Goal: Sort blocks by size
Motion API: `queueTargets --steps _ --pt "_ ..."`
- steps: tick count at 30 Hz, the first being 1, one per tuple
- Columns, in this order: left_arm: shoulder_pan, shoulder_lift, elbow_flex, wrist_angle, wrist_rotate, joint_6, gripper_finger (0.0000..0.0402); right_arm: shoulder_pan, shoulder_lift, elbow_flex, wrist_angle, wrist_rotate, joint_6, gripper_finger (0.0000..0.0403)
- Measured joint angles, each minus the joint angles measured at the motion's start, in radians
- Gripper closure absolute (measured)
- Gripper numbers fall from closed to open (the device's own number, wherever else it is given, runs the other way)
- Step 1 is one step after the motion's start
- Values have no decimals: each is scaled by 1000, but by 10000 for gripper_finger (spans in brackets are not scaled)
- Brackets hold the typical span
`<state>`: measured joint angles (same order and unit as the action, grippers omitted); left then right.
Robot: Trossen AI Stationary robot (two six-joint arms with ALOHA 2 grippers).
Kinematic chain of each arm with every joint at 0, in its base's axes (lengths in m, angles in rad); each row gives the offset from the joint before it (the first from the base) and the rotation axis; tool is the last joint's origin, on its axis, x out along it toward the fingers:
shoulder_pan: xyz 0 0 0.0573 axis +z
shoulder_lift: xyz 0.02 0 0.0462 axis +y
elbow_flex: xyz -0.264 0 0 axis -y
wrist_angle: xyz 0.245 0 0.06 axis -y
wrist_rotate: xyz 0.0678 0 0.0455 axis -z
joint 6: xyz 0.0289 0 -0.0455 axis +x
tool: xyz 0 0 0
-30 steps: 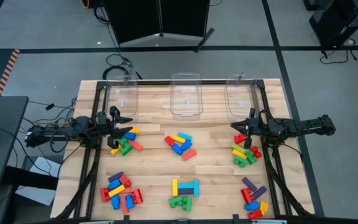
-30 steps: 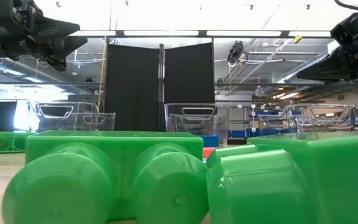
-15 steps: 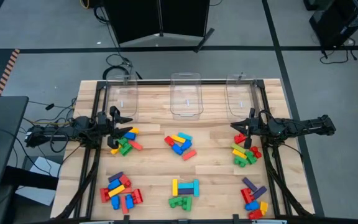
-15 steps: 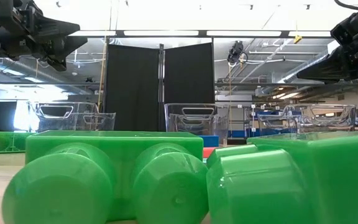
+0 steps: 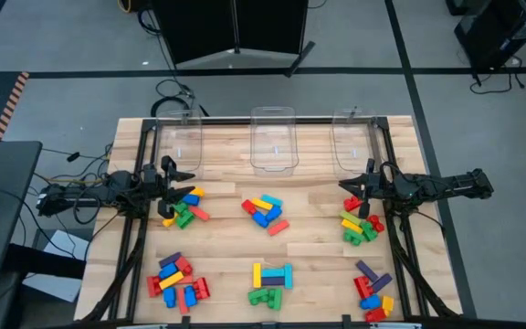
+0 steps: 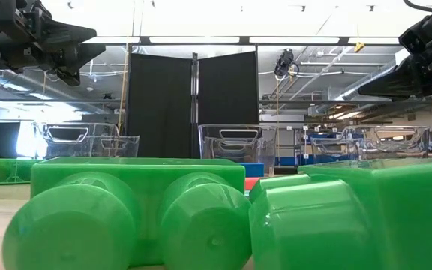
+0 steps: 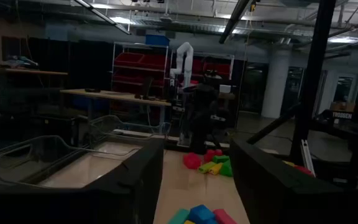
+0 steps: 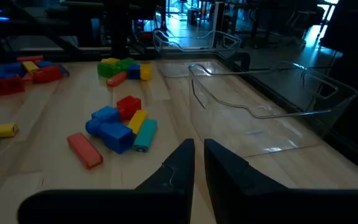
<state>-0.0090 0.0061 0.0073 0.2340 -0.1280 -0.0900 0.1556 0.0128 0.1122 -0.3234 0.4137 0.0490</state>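
Blocks [image 5: 272,285] lie in six piles on table [image 5: 226,238], same as 1 s ago; nothing shifted. Near row: three piles, mid one w/ a cyan brick lying left-right. Far row: three more piles, red brick [image 8: 84,150] of mid pile angled diagonally. L gripper [image 5: 173,176] hovers at far-left pile, fingers [image 7: 135,180] part-spread, empty. R gripper [image 5: 362,187] over far-right pile, fingers [image 8: 180,163] nearly together, empty. Three clear bins [image 5: 273,146] at far edge.
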Motion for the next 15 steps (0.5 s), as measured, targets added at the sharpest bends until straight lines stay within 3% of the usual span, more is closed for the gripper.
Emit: queueTargets --steps 15 --pt "0 0 0 0 0 0 209 0 0 0 69 0 67 355"
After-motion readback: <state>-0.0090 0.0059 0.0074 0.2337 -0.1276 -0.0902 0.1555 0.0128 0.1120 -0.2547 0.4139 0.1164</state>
